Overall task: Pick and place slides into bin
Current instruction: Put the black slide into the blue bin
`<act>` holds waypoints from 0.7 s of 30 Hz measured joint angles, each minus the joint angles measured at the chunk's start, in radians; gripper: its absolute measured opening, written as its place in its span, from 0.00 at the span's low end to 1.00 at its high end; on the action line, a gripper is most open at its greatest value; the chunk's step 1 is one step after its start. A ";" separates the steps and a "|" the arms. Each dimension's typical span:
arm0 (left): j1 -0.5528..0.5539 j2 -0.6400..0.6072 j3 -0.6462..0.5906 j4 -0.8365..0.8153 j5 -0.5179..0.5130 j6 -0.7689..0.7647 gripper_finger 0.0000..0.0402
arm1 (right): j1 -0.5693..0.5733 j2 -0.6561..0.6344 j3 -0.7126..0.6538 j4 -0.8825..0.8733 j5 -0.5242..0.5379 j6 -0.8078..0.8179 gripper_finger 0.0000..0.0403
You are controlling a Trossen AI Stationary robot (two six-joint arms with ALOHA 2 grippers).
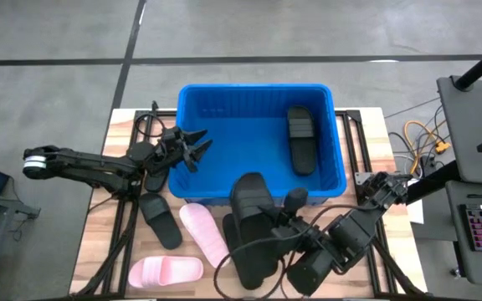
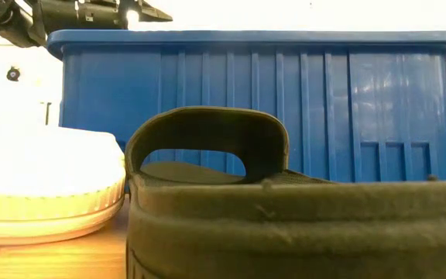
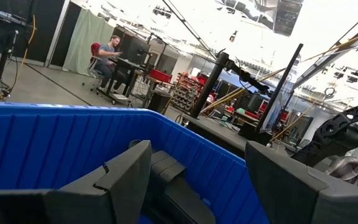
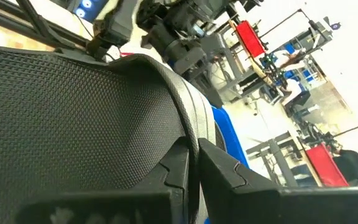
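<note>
Blue bin [image 1: 224, 109] stood mid-table, one black slide [image 1: 300, 138] already lying inside by its far right wall. Just outside the bin's near wall: a big black slide [image 1: 253, 226], pinched at its strap edge by the right gripper [image 1: 295, 238], jaws clenched on it. Beside it lay two pink slides [image 1: 203, 234] and another black one [image 1: 159, 219].

Left gripper [image 1: 192, 149] hovered over the bin's left rim, jaws spread, holding nothing.

Judgement: lift the pinched slide well clear of the near rim before crossing, then release over the bare floor left of the slide inside. Grip looked thin, so slow swing advised. Left gripper crowded only the left rim; centre lay free.
</note>
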State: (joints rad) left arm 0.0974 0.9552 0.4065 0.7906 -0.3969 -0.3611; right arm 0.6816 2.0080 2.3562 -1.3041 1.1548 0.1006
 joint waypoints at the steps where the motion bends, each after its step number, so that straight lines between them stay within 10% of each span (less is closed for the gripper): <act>1: 0.000 0.000 0.000 0.000 0.000 0.000 0.61 | -0.004 -0.006 0.000 -0.007 0.001 0.000 0.05; 21: 0.000 0.000 0.000 0.000 0.000 0.000 0.61 | -0.147 -0.128 -0.002 -0.152 -0.029 0.195 0.05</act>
State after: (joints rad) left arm 0.0975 0.9554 0.4065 0.7902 -0.3973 -0.3607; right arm 0.5344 1.8797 2.3547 -1.4558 1.1259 0.2961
